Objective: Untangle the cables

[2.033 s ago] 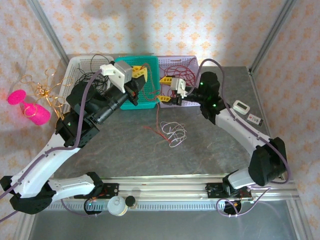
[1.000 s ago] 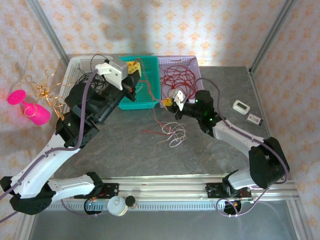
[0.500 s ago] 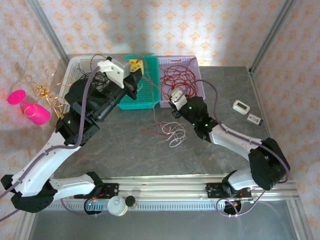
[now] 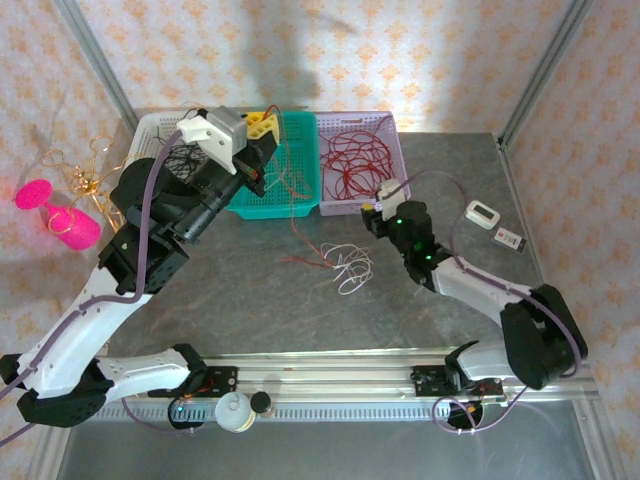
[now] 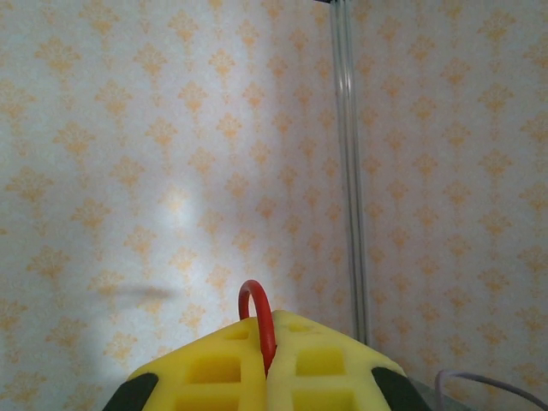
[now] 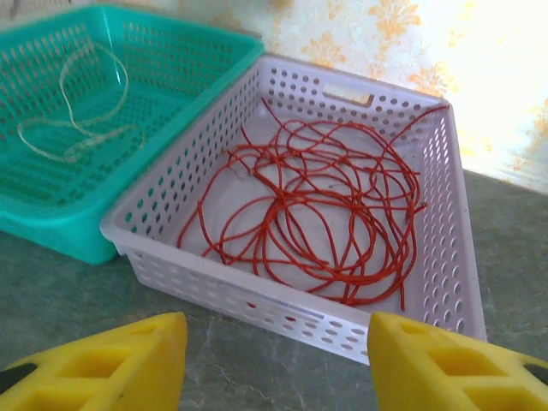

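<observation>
L claw [image 5: 267, 370] pinching red cable [image 5: 266, 330]; R claw [image 6: 278, 347] open.

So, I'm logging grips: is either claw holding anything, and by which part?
The left claw is shut on a red cable, pinching it at a bend, a small loop poking out. The right claw is open, holding nothing.

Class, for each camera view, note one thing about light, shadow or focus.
Top external: a soft grey shadow lies on the wallpaper above the teal basket. Left wrist: pale glare patch on the wallpaper, the red cable loop in the left pincer sharp. Right wrist: wallpaper washed out at upper right; red cables crisp, right pincer soft-edged.
</observation>
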You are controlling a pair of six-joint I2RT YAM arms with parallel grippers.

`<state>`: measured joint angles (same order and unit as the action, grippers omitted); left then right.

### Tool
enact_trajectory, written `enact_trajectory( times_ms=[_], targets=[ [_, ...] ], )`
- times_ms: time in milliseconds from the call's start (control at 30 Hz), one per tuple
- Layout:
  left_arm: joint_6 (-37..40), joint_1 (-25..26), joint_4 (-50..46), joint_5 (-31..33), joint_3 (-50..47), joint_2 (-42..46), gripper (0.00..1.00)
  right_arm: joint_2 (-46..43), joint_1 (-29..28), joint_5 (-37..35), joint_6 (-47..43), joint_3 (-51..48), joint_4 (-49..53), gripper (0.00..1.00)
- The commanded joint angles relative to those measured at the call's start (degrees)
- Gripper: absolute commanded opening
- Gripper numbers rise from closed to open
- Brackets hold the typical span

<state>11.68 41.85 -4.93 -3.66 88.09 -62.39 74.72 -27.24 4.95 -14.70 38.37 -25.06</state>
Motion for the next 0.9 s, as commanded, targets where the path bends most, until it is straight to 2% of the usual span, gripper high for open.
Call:
enact_trajectory(
  times_ms=[0,33,100,200,300,400,533,867],
  targets=[
    [0.6,-0.4,0.7,-2.1,1.6,-0.5,0.0,-5.4,1.4,12.8,8.0,3.5,1.8,0.59],
    [0.7,-0.4,0.5,-2.3,1.7,-0.6,0.0,-6.4,1.6,18.2,7.9,4.9,2.8,0.62],
    [0.8,-0.4,-0.2,-3.0,1.6,-0.7,0.0,-6.7,1.6,28.3,9.1,8.6,5.8,0.72],
    [0.9,-0.4,-1.3,-3.5,1.5,-1.0,0.0,-6.7,1.5,43.5,11.9,13.8,6.0,0.72],
    [0.8,-0.5,-2.0,-3.7,1.0,-1.3,0.0,-8.1,0.3,50.2,15.4,15.9,0.7,0.75],
    [0.7,-0.4,-2.4,-3.9,0.8,-1.6,0.0,-7.6,-3.1,51.7,15.3,18.2,-2.3,0.8],
    [0.5,-0.4,-3.2,-4.3,0.8,-2.3,0.0,-3.9,-7.1,51.4,15.6,23.1,-2.2,0.8],
    [0.1,-0.5,-3.5,-4.6,-0.1,-2.2,0.0,2.8,-8.4,45.7,13.9,29.8,-0.8,0.65]
  ],
)
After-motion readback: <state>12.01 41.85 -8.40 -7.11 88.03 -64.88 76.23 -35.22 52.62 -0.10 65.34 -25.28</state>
